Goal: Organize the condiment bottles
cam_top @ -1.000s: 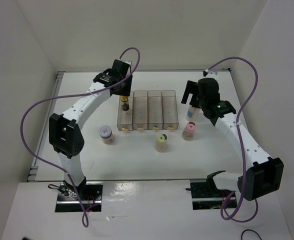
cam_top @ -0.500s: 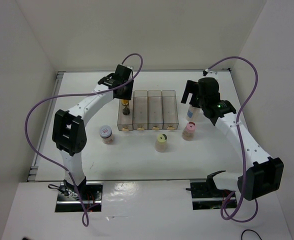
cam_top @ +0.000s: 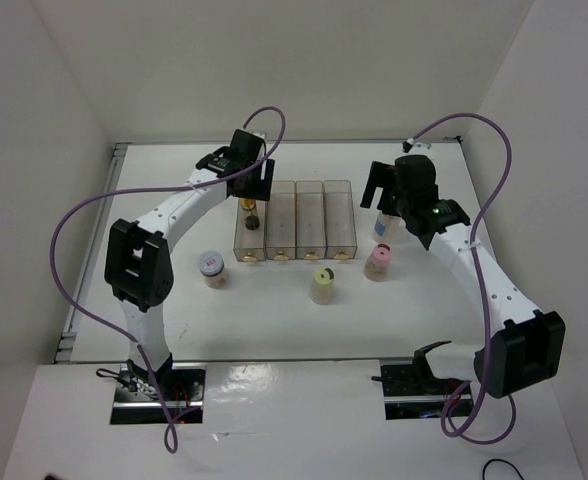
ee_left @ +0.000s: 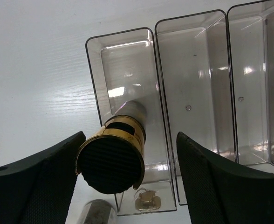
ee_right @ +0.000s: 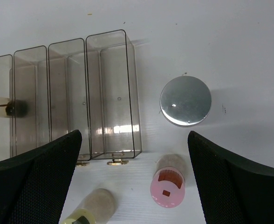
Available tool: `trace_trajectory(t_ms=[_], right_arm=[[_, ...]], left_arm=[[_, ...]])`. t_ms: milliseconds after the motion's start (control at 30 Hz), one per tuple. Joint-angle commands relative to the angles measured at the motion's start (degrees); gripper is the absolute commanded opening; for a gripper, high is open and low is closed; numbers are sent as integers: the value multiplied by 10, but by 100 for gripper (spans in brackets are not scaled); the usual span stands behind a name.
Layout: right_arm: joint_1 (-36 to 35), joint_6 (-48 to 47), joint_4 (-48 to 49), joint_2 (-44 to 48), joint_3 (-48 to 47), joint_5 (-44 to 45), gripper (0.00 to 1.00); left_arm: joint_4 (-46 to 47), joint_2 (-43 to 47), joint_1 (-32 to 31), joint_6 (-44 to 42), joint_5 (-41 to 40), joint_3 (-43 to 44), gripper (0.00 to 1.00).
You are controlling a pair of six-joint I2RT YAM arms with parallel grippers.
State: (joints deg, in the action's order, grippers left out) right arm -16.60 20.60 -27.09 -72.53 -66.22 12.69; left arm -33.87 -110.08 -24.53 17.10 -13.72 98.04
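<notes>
Top external shows white table (cam_top: pixel 274 315) — white walls (cam_top: pixel 324 70) around.

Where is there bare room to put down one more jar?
Three rack slots right of the amber bottle stand empty. Bare table lies between the cream jar and arm bases. Crowded: right of the rack, by the grey-lidded jar and pink jar.

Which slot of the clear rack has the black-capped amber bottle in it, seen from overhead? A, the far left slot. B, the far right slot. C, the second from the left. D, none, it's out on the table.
A: in the overhead view the black-capped amber bottle sits inside the far left slot of the clear rack.
</notes>
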Motion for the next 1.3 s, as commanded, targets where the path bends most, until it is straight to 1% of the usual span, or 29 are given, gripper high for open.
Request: trace_trajectory(t_ms=[0,67,100,267,333,400,467,500,533,567,600,633,667,733,800,933,967,1000,1133,1267], right_arm=[[4,-7,13,-5,-25,-5,99],[4,-7,13,-5,-25,-10,99],[4,-7,13,-5,-25,-10,99],[4,-7,13,-5,-36,-15,99],[4,-7,13,-5,-36,-15,99],[4,-7,13,-5,-36,-20,99],[4,-7,13,0,-36,-21,99],[4,-7,13,0,-36,-21,99],[4,-7,13,0,-36,-21,99],[4,-7,13,0,-36,-21,99],[4,-7,13,0,-36,-21,99],[-1,-7,13,5,-36,-21,99],[-1,-7,19,5,-36,-21,99],[-1,-7,19,5,-36,-27,99],[-7,-7,19,11,-36,-27,99],[-7,-1,19,22,-30,-27,99],[-7,-1,19,22,-30,-32,99],[-7,4,19,22,-23,-32,99],[-12,9,25,22,-18,-38,99],[-12,9,25,22,-13,-38,99]], left_arm=[[2,19,-2,10,-3,12,86],[-8,26,-2,15,-9,20,90],[-8,40,-2,15,-16,20,100],[-31,84,-7,15,-16,50,100],[-37,122,-12,21,-16,50,100],[-37,173,-12,35,-11,26,100],[-29,214,-12,44,4,-6,100],[-23,255,-12,58,4,-27,100],[-23,276,-12,69,4,-69,100],[-23,316,-12,83,-1,-93,100],[-23,334,-12,122,-1,-120,100],[-10,352,-12,141,-1,-148,100],[-4,383,-12,157,4,-205,100],[-4,404,-12,194,11,-253,100],[-22,418,-12,216,-3,-295,100],[-55,410,0,234,-18,-333,100],[-60,395,7,254,-25,-339,100],[-60,387,7,254,-25,-339,100],[-79,339,12,263,-79,-341,100],[-70,319,26,258,-80,-348,100]])
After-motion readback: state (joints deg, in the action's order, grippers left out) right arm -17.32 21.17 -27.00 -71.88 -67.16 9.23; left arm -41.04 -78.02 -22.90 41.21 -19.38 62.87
